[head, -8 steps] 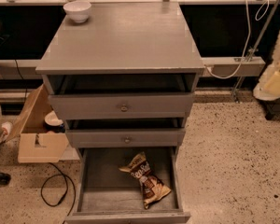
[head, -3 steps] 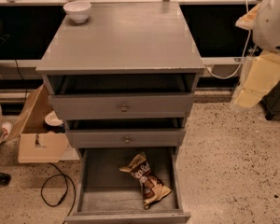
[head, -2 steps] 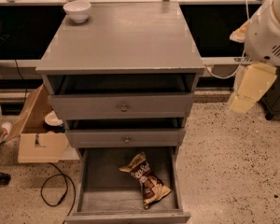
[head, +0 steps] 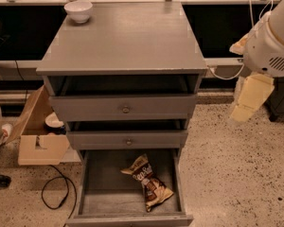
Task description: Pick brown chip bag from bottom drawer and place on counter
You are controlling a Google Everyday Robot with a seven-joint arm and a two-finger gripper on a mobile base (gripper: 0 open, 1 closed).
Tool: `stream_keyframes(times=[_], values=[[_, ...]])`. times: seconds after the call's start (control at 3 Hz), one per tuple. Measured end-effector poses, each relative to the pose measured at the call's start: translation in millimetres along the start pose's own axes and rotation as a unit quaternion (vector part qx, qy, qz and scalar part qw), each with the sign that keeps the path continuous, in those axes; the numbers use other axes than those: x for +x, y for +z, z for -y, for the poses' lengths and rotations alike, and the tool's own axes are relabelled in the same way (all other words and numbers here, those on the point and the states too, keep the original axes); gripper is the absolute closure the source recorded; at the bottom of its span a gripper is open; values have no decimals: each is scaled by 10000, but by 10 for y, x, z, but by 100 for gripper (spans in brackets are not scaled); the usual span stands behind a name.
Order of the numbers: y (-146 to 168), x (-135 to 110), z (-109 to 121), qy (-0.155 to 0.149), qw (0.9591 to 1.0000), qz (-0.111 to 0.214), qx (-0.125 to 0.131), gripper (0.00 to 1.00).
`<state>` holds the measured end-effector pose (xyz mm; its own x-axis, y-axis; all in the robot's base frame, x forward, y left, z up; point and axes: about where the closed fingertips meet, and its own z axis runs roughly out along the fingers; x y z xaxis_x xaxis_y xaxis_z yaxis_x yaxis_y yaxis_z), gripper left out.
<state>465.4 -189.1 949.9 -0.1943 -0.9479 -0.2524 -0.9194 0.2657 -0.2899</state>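
The brown chip bag (head: 147,183) lies flat in the open bottom drawer (head: 104,188), right of its middle, with nothing touching it. The counter (head: 128,37) is the grey top of the drawer cabinet. My gripper (head: 248,98) is a cream-coloured piece hanging below the white arm housing (head: 272,41). It is to the right of the cabinet, about level with the upper drawer. It is well above and to the right of the bag and holds nothing that I can see.
A white bowl (head: 78,11) stands at the counter's back left corner. The two upper drawers (head: 125,109) are slightly pulled out. An open cardboard box (head: 38,136) and a black cable (head: 54,195) lie on the floor to the left. Speckled floor lies to the right.
My arm has come in from the right edge, with the gripper moving down and slightly left toward the cabinet. The bag, drawers and bowl have not moved.
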Motion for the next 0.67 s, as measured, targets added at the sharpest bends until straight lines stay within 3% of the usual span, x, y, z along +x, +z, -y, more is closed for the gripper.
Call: stream_keyframes(times=[0.33, 0.67], values=[[371, 237, -46, 539, 9982, 56, -265, 0], [883, 497, -92, 1110, 9921, 98, -572, 0]])
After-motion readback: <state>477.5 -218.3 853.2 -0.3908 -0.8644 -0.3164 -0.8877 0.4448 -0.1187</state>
